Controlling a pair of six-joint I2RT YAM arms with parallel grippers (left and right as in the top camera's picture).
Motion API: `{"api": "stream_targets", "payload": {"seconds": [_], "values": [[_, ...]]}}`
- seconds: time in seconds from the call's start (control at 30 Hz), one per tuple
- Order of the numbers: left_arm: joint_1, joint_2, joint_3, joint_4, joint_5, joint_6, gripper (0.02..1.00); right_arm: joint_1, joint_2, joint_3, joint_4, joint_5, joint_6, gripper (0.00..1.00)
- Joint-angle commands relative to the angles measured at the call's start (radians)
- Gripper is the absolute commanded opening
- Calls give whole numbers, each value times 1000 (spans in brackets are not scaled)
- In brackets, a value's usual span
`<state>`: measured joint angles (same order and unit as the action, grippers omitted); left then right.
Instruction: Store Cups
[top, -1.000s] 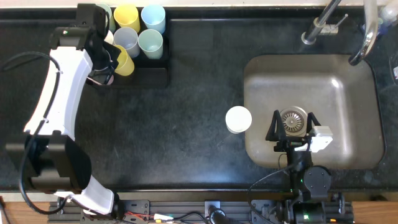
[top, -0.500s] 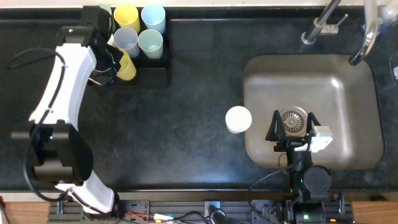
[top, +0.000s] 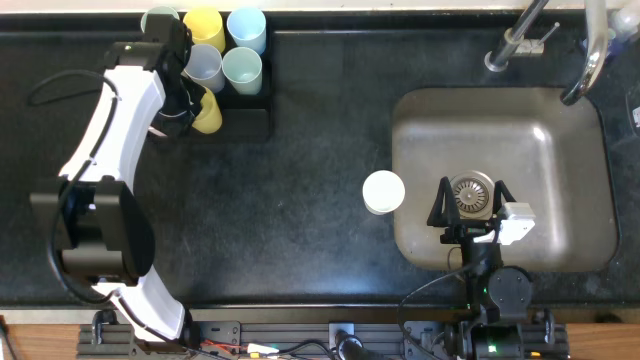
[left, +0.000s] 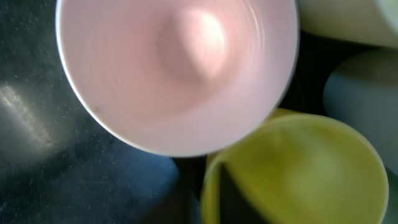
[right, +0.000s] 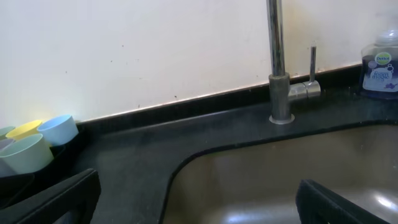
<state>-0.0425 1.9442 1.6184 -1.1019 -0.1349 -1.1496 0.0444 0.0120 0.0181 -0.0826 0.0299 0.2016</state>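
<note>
- Left jaws clasp a yellow cup (top: 207, 110) by its rim at the rack's (top: 250, 118) left end.
- Right jaws gape wide above the sink (top: 560, 130).
- A white cup (top: 383, 192) stands on the counter (top: 290, 240) beside it.

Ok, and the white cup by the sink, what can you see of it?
The white cup shows from above as a plain round disc, matte, probably plastic; mouth up or down I cannot tell. It sits on the black counter just outside the rim of the sink. Nothing touches it; the right gripper hangs beside it, apart.
</note>
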Motion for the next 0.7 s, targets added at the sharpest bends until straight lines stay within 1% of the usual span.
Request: {"api": "stream_targets", "payload": {"seconds": [0.03, 0.23, 0.43, 0.5, 0.63, 0.7], "values": [[-10, 16, 4, 0, -16, -4, 998, -4, -8, -13, 5, -4, -7, 996], [-9, -41, 4, -15, -27, -1, 998, -4, -8, -13, 5, -4, -7, 998], [-9, -190, 4, -52, -31, 92, 998, -4, -8, -13, 5, -4, -7, 998], [-10, -263, 4, -92, -34, 144, 998, -4, -8, -13, 5, -4, -7, 996], [-10, -437, 4, -253, -32, 313, 998, -4, -8, -13, 5, -4, -7, 998], [-10, -521, -1, -353, -11, 339, 998, -4, -8, -13, 5, -4, -7, 998]]}}
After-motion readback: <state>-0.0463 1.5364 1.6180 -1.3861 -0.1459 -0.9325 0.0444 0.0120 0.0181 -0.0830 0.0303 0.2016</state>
